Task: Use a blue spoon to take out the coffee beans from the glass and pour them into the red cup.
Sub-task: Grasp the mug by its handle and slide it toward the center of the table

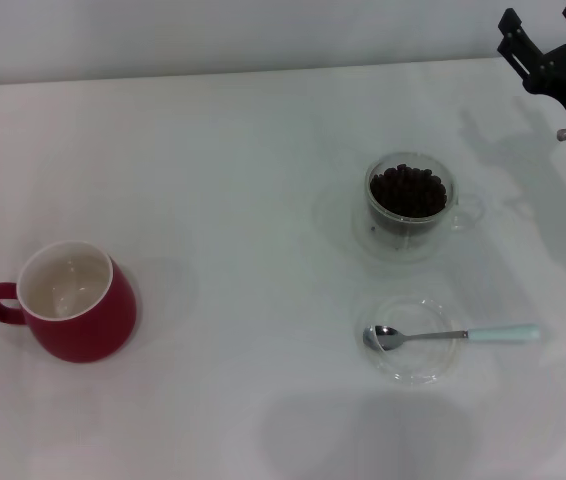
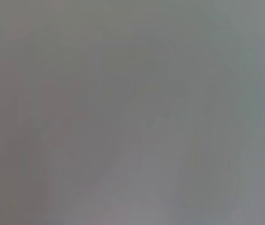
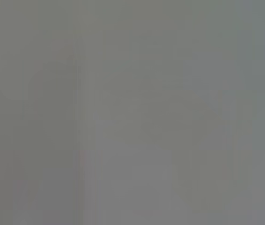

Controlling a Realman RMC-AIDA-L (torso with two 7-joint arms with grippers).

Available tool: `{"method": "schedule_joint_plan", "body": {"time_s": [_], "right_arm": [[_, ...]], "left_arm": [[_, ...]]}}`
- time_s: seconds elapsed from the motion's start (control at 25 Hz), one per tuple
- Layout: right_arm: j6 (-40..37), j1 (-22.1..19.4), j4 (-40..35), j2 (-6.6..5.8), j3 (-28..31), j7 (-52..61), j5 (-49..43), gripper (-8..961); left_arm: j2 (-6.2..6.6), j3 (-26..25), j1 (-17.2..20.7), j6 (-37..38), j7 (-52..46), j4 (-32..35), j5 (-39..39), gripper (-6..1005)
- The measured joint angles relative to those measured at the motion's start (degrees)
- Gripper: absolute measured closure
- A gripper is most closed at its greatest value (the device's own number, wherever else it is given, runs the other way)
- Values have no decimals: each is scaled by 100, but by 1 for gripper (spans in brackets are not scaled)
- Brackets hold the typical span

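In the head view the red cup stands at the left of the white table, its white inside bare and its handle pointing left. The glass sits at centre right, filled with dark coffee beans. In front of it the blue spoon lies across a flat clear saucer, bowl to the left, pale handle to the right. My right gripper hangs at the far right corner, well behind the glass, open and holding nothing. The left gripper is out of view. Both wrist views show only flat grey.
The white table ends at its far edge along the top of the head view, with a pale wall behind it. Bare tabletop lies between the red cup and the glass.
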Motion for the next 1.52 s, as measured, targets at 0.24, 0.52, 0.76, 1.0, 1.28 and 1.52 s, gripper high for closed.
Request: {"method": "schedule_joint_plan", "body": {"time_s": [0.24, 0.52, 0.76, 1.0, 1.28, 1.52], "right_arm": [[58, -2, -71, 11, 0, 5, 15, 91], [159, -41, -126, 31, 0, 6, -11, 93], [156, -63, -131, 17, 0, 106, -20, 93], [184, -79, -105, 10, -26, 120, -27, 93], [233, -78, -58, -13, -3, 107, -30, 94], [234, -40, 73, -21, 0, 86, -30, 94]], "left_arm": [[-3, -4, -17, 6, 34, -34, -22, 111], [-11, 32, 14, 27, 31, -159, 4, 111], [-32, 73, 395, 419, -2, -69, 272, 112], [-28, 75, 949, 749, 7, 24, 829, 112], [-27, 280, 1251, 720, -26, 13, 1570, 112], [-22, 384, 1293, 539, -30, -43, 2060, 112]]}}
